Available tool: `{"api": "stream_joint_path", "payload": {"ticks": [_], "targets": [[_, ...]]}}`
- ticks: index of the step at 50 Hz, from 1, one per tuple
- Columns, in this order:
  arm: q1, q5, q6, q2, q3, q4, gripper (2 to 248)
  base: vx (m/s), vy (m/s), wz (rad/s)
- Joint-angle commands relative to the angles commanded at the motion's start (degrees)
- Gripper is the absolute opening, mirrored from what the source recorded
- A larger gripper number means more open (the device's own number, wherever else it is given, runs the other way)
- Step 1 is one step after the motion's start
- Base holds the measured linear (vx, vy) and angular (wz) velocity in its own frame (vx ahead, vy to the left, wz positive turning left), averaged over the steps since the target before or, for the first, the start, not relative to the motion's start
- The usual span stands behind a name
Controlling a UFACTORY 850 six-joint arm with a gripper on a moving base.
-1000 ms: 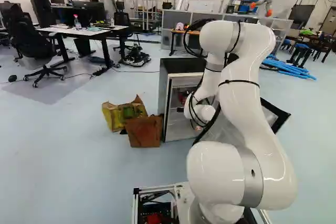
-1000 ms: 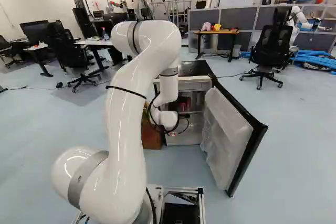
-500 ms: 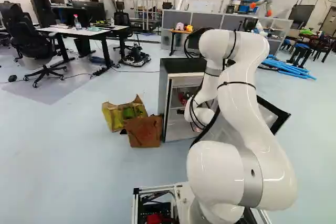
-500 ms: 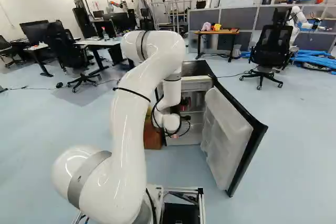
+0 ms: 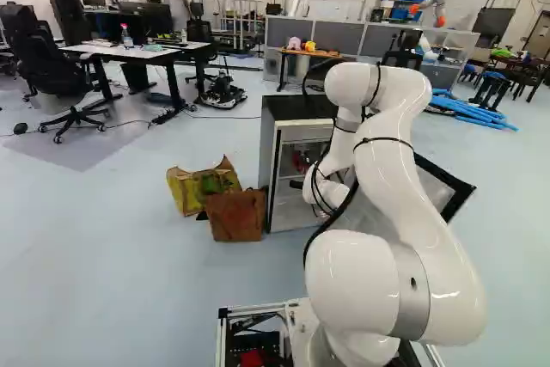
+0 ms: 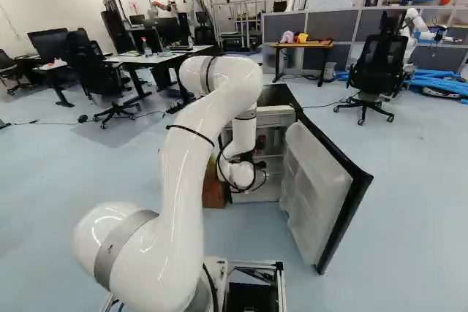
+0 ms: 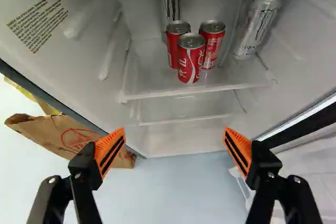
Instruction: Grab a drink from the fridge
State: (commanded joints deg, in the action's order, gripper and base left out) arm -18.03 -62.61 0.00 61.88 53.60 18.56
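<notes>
In the right base view, a black part of my gripper (image 6: 260,165) shows beside the white wrist, at the fridge's opening. The wrist view has the gripper (image 7: 174,150) open wide, nothing between its orange pads. Ahead of it is the open fridge (image 7: 184,142). Three red cans stand close together on a clear shelf (image 7: 142,85): a front can (image 7: 189,65), one behind it (image 7: 173,51) and one beside it (image 7: 212,45). A tall silver can (image 7: 169,3) stands at the back, another tall pale can (image 7: 257,24) near the side wall. All are apart from the fingers.
The fridge door (image 6: 322,188) stands swung out on the right in the right base view. A brown paper bag (image 5: 236,215) and a yellow bag (image 5: 193,186) sit on the floor by the fridge's other side. Another robot (image 6: 417,23) is far back.
My arm's upper bend has come down over the last second, and the wrist has lowered slightly in front of the fridge. The base, fridge and bags have not moved.
</notes>
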Motion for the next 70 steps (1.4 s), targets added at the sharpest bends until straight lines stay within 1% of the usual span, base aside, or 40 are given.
{"api": "stream_joint_path", "payload": {"ticks": [7, 39, 70], "targets": [[-0.2, -0.7, 0.0, 0.3, 0.7, 0.4, 247, 0.000, 0.000, 0.000], [-1.1, -0.7, 0.0, 2.3, 4.7, 0.4, 247, 0.000, 0.000, 0.000], [-0.2, -0.7, 0.0, 5.2, 10.5, 0.4, 247, 0.000, 0.000, 0.000]]}}
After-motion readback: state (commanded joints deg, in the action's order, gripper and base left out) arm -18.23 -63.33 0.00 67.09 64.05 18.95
